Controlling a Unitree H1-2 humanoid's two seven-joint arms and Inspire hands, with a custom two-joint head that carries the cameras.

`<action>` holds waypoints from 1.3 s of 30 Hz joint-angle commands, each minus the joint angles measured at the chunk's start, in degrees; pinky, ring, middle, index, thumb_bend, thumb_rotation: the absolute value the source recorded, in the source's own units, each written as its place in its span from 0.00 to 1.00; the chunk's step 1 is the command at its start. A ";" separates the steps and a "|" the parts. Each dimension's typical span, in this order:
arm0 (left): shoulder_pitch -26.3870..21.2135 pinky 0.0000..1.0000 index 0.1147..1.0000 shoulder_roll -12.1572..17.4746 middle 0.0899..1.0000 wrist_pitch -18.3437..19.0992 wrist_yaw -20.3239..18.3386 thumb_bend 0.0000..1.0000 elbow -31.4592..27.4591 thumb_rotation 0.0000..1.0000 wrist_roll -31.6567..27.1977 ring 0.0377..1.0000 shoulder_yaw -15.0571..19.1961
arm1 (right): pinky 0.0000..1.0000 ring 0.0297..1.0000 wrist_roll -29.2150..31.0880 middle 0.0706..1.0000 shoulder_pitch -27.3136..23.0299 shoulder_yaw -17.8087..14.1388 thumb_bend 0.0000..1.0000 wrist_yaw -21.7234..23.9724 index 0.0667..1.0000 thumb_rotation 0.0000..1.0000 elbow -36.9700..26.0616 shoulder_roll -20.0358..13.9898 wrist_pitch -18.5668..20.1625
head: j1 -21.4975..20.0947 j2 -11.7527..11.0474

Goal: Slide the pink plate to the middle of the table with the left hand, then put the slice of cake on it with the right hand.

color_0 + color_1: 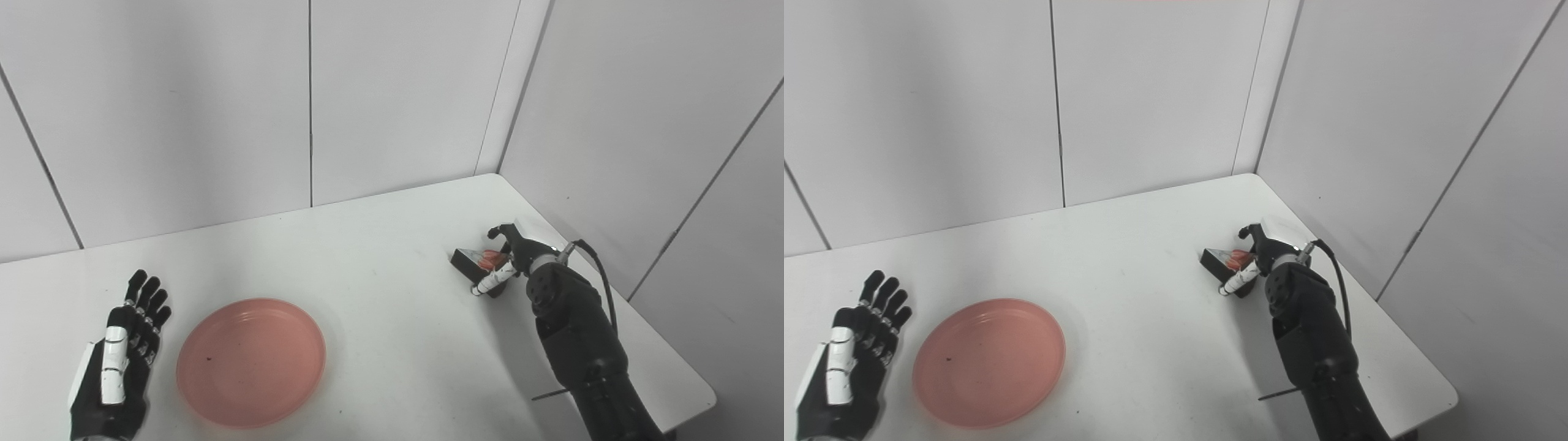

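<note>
A white desk [380, 257] set into a corner of pale grey wall panels [184, 110], seen from above by the robot's head cameras.

The pink plate [251, 361] lies flat on the near left part of the desk, left of the middle. It holds nothing apart from a tiny dark speck.

The left robot hand [119, 355], black with white plates, is held on edge, thumb up and palm towards the plate, just left of the plate, near its rim but apart from it. Its fingers are straight, slightly spread and point away from the robot; it holds nothing.

The slice of cake [476, 262], a dark wedge with a pale top and a red piece on it, sits on the far right part of the desk, well apart from the plate. The right robot hand [507, 257] is at the cake, fingers curled about its right side and the white thumb [493, 280] along its near edge. The cake appears to sit on the desk; whether the grasp is firm cannot be told. A black cable [603, 275] loops behind the right wrist.
</note>
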 commanded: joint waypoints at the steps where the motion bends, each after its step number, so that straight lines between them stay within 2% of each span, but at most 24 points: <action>1: 3.16 1.00 1.00 -0.03 1.00 1.09 0.07 0.64 0.73 0.99 -0.49 1.00 -0.05 | 0.19 0.23 -0.05 0.43 -0.35 0.09 0.57 -3.48 0.69 0.00 1.27 -1.14 -0.28 | 0.21 0.11; 4: 3.20 1.00 0.99 -0.30 1.00 1.15 0.34 0.64 0.52 0.98 -0.20 1.00 0.02 | 0.23 0.27 3.05 0.43 -0.61 -1.26 0.56 -8.98 0.63 0.00 2.11 -0.45 -0.30 | 0.71 0.18; 5: 3.26 1.00 0.99 -0.42 1.00 1.23 0.52 0.64 0.30 0.98 0.02 1.00 -0.02 | 0.30 0.32 4.61 0.44 -0.82 -1.36 0.54 -11.21 0.53 0.00 2.75 -0.52 -0.44 | 0.92 0.22; 6: 3.32 1.00 0.99 -0.49 1.00 1.33 0.64 0.64 0.11 0.98 0.17 1.00 -0.07 | 0.35 0.37 5.75 0.42 -0.94 -1.25 0.53 -12.69 0.51 0.00 3.19 -0.68 -0.53 | 1.05 0.22; 8: 3.46 1.00 0.99 -0.66 1.00 1.73 0.80 0.64 -0.36 0.98 0.21 1.00 -0.22 | 0.37 0.40 7.53 0.42 -0.66 -1.35 0.53 -14.77 0.49 0.00 1.76 -0.45 -0.47 | 1.54 0.38; 14: 3.88 1.00 1.00 -1.06 1.00 2.84 1.37 0.65 -2.01 0.97 0.70 1.00 -1.26 | 0.28 0.30 7.52 0.38 0.22 -3.53 0.52 -17.27 0.51 0.00 -9.22 2.48 -0.29 | 4.50 0.75; 17: 4.21 1.00 1.00 -1.95 1.00 3.68 2.28 0.64 -3.23 0.97 1.55 1.00 -1.78 | 0.29 0.28 6.96 0.37 0.34 -4.36 0.52 -15.97 0.50 0.00 -15.22 4.20 -0.29 | 7.92 1.04; 18: 4.29 1.00 1.00 -2.16 1.00 3.95 2.45 0.64 -3.53 0.97 1.75 1.00 -1.96 | 0.29 0.28 6.92 0.37 0.35 -4.41 0.52 -15.52 0.50 0.00 -16.73 4.54 -0.29 | 7.92 1.04; 20: 4.58 1.00 1.00 -2.77 1.00 4.55 3.27 0.62 -4.47 0.98 2.46 1.00 -2.48 | 0.22 0.27 6.95 0.37 0.42 -4.14 0.52 -14.58 0.50 0.00 -20.05 5.33 -0.28 | 9.55 1.24; 22: 4.86 1.00 1.00 -3.61 1.00 4.99 4.16 0.62 -4.88 0.98 3.25 1.00 -2.97 | 0.21 0.26 7.76 0.40 0.73 -3.50 0.52 -14.27 0.47 0.00 -22.84 5.81 -0.29 | 14.05 1.61; 26: 4.72 1.00 1.00 -4.42 1.00 3.38 4.84 0.60 -3.76 1.00 5.42 1.00 -4.43 | 0.19 0.23 10.80 0.36 1.63 -0.93 0.51 -15.40 0.49 0.00 -26.65 6.09 -1.30 | 18.19 1.14; 28: 4.35 1.00 1.00 -5.00 1.00 1.79 5.19 0.59 -2.21 1.00 6.32 1.00 -4.92 | 0.19 0.23 12.35 0.41 1.96 0.14 0.52 -15.45 0.46 0.00 -27.66 6.19 -1.89 | 20.45 0.69; 31: 3.70 1.00 1.00 -6.00 1.00 0.39 5.69 0.60 0.00 1.00 7.18 1.00 -5.22 | 0.20 0.24 15.56 0.37 2.37 1.70 0.51 -15.04 0.49 0.00 -28.84 6.14 -3.24 | 22.40 0.48; 32: 3.48 1.00 1.00 -6.33 1.00 0.26 5.90 0.60 0.51 1.00 7.41 1.00 -5.38 | 0.20 0.25 17.04 0.37 2.65 2.09 0.51 -15.03 0.49 0.00 -28.92 5.95 -4.39 | 24.45 0.07; 36: 2.75 1.00 1.00 -7.31 1.00 -1.16 6.57 0.61 2.86 1.00 8.32 1.00 -5.89 | 0.21 0.25 22.00 0.37 4.02 3.81 0.51 -16.05 0.49 0.00 -28.87 6.03 -9.98 | 27.70 -0.67; 39: 2.13 1.00 1.00 -8.25 1.00 -2.19 7.30 0.60 4.43 1.00 9.08 1.00 -6.06 | 0.20 0.25 24.15 0.37 4.59 5.68 0.51 -15.50 0.49 0.00 -28.91 6.46 -11.78 | 29.11 -0.79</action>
